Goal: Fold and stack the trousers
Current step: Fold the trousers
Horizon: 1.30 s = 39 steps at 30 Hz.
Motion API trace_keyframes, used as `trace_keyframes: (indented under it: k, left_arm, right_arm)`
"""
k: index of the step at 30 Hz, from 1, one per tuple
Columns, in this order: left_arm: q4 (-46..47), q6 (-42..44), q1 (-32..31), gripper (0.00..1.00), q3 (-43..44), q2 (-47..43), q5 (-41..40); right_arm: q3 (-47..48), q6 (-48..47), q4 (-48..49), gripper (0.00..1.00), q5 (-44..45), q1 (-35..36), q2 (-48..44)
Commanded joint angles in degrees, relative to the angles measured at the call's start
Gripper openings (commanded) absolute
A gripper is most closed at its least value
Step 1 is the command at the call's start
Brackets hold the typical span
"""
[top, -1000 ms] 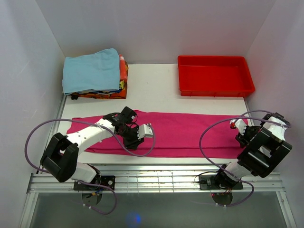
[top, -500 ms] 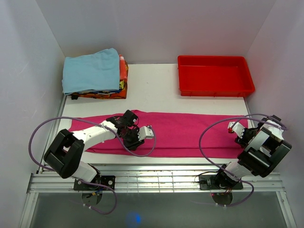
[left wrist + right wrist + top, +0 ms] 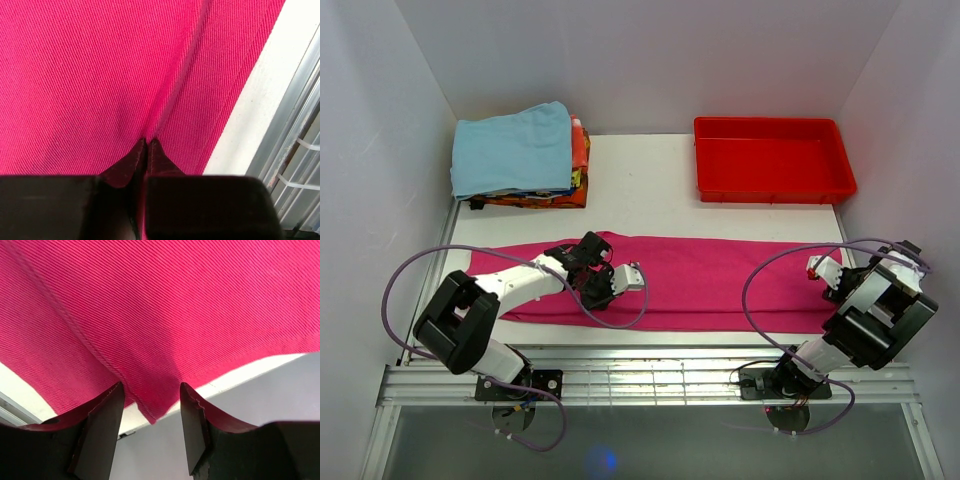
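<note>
The magenta-pink trousers point(image 3: 720, 280) lie flat in a long band across the near part of the table. My left gripper point(image 3: 603, 287) rests on their left half. In the left wrist view it point(image 3: 147, 142) is shut, with a raised ridge of the trousers point(image 3: 100, 75) running out from its tips. My right gripper point(image 3: 832, 288) is at the trousers' right end. In the right wrist view it point(image 3: 151, 385) is open, and its fingers point(image 3: 107, 410) straddle a hemmed corner of the trousers point(image 3: 150, 315) at the table's edge.
A rigid red tray point(image 3: 772, 194) stands at the back right. A stack of folded clothes topped by a light blue cloth point(image 3: 515, 148) sits at the back left. A metal rail point(image 3: 650, 375) runs along the near edge. White walls close in on both sides.
My left arm has shifted a little over the trousers, with its gripper staying on the left half. My right gripper has barely moved at the right end.
</note>
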Motion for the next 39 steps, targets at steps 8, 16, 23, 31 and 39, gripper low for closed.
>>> trace_keyframes:
  k: [8,16,23,31,39]
  left_arm:
    - [0.3,-1.1,-0.3,0.00,-1.9,-2.9,0.2]
    - [-0.9,-3.2,-0.1,0.00,-2.0,-8.8,-0.6]
    - [-1.6,-5.7,6.5,0.00,2.2,-13.2,0.5]
    - [-11.1,1.8,13.7,0.00,5.0,-17.5,7.1]
    - [-11.3,5.4,13.7,0.00,-7.0,-16.9,6.1]
  right_arm:
    - [3.5,-2.3,2.7,0.15,1.3,-0.9,1.7]
    - [7.6,-1.2,-0.2,0.08,-2.3,-0.8,0.6]
    - [24.1,1.2,-11.1,0.08,-6.9,-0.7,2.2]
    - [24.9,-5.2,-21.7,0.08,-3.8,-2.1,-3.5]
    - [2.0,-9.3,-7.8,0.08,5.5,-5.8,-5.8]
